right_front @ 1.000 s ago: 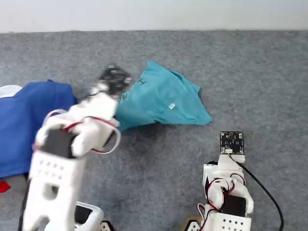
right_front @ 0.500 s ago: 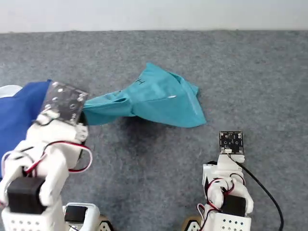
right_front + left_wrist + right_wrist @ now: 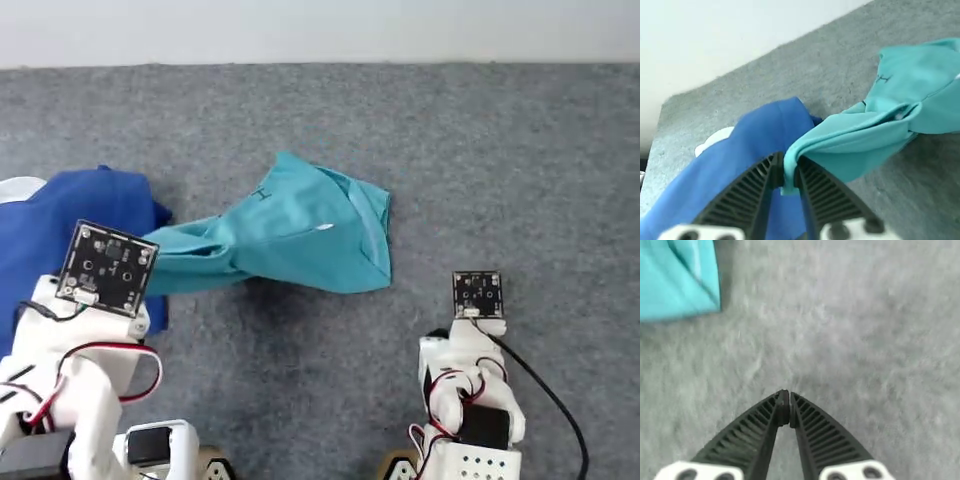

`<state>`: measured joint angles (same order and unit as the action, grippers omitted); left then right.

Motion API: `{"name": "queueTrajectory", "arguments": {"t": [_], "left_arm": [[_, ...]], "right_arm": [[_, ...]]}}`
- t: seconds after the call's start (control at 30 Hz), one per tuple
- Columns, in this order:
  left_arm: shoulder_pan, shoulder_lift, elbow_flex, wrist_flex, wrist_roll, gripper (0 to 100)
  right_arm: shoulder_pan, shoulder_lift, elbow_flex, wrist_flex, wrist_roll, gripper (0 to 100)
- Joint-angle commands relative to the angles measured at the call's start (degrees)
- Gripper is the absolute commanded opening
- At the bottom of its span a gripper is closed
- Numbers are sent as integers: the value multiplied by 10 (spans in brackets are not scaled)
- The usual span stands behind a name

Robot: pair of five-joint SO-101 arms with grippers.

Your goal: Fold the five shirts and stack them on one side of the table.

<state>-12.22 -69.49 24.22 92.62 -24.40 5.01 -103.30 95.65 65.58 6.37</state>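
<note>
Left arm (image 3: 70, 400), right arm (image 3: 468, 400): white plastic shells, red-white cables (image 3: 152, 375), black square wrist boards (image 3: 107, 267). Left hand (image 3: 787, 167), right hand (image 3: 786, 401): black ribbed fingers (image 3: 755, 427).

Table (image 3: 520, 150) covered in grey, fuzzy carpet-like fabric, running back to a plain white wall (image 3: 320, 30). Even, soft light, only faint shadows.

- Looks like a robotics lab bench: grey felt-topped table (image 3: 520, 160) against a bare white wall (image 3: 320, 30).
- Left arm (image 3: 70, 370) and right arm (image 3: 470, 390) carry exposed circuit boards (image 3: 478, 292).
</note>
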Motion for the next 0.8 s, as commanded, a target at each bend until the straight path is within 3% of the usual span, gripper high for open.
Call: {"name": "queueTrajectory", "arguments": {"t": [0.0,0.33,0.57,0.77], "left_arm": [[-4,-3,-21,25,-7,13],[-4,-5,22,38,-7,13],[-6,-5,21,42,-7,13],[-3,-5,22,45,-6,13]], "right_arm": [[-12,0,-29,-45,2,10],[-142,60,-212,-44,2,10],[-175,361,-394,-44,8,13],[-175,607,-549,-49,123,15]]}}
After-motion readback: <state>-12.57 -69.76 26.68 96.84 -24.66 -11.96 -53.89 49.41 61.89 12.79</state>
